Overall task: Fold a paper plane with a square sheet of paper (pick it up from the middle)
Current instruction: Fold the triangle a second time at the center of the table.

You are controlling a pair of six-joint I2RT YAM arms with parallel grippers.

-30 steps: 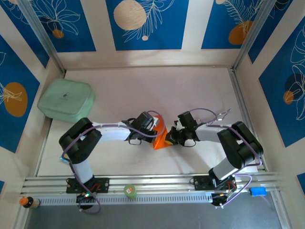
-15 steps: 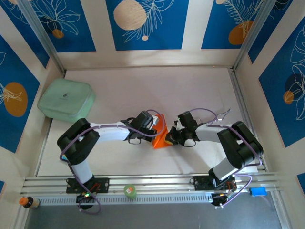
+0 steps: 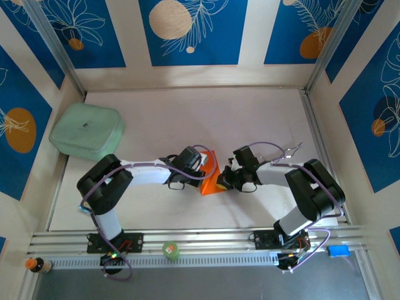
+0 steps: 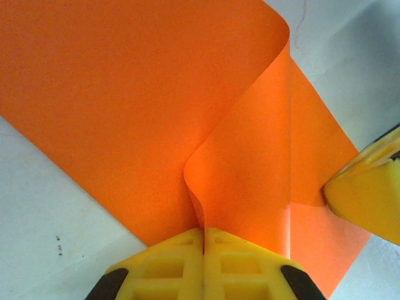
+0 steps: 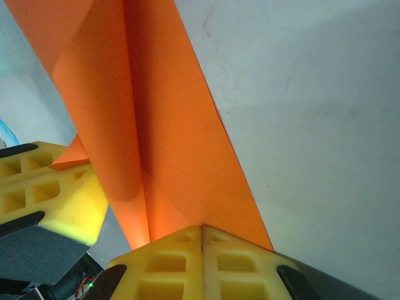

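The square sheet of paper (image 3: 212, 179) is bright orange and lies partly folded on the white table between the two arms. In the left wrist view the paper (image 4: 125, 106) curls up into a soft fold, and my left gripper (image 4: 204, 232) is shut on that fold's near edge. From the other side my right gripper (image 5: 202, 228) is shut on a creased edge of the paper (image 5: 169, 125). Seen from above, the left gripper (image 3: 204, 170) and right gripper (image 3: 224, 179) face each other across the sheet, almost touching. No finished paper plane is in view.
A pale green cushion-like pad (image 3: 86, 131) lies at the far left of the table. A small green round object (image 3: 170, 250) sits on the front rail between the arm bases. Walls close in the table on three sides.
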